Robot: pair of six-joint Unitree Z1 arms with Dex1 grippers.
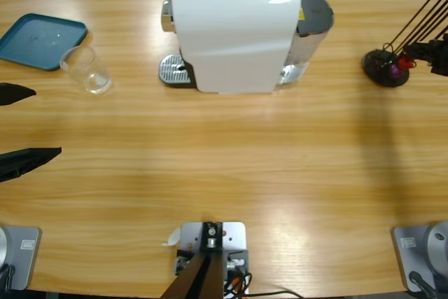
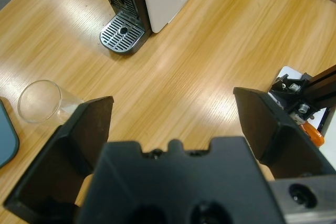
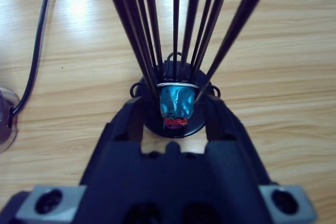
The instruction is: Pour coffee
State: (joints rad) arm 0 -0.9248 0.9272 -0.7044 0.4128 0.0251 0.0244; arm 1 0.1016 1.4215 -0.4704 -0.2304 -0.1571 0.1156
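The white coffee machine [image 1: 234, 33] stands at the table's far middle, its drip tray [image 1: 175, 71] empty. No coffee shows anywhere. An empty clear glass [image 1: 87, 69] stands left of the tray. My left gripper [image 1: 42, 122] hovers open at the left edge, short of the glass [image 2: 44, 100]. At the right, my right gripper [image 1: 428, 54] reaches into a black wire capsule rack [image 1: 385, 68]. In the right wrist view its jaws close in on both sides of a blue capsule [image 3: 177, 102] at the rack's foot, and my right gripper [image 3: 177, 109] is partly open. A red capsule [image 3: 173, 123] lies just beneath.
A teal tray [image 1: 38, 40] lies at the far left corner, beside the glass. A black cable [image 3: 37, 51] runs across the wood left of the rack. The machine's grey water tank [image 1: 315, 15] sits on its right side.
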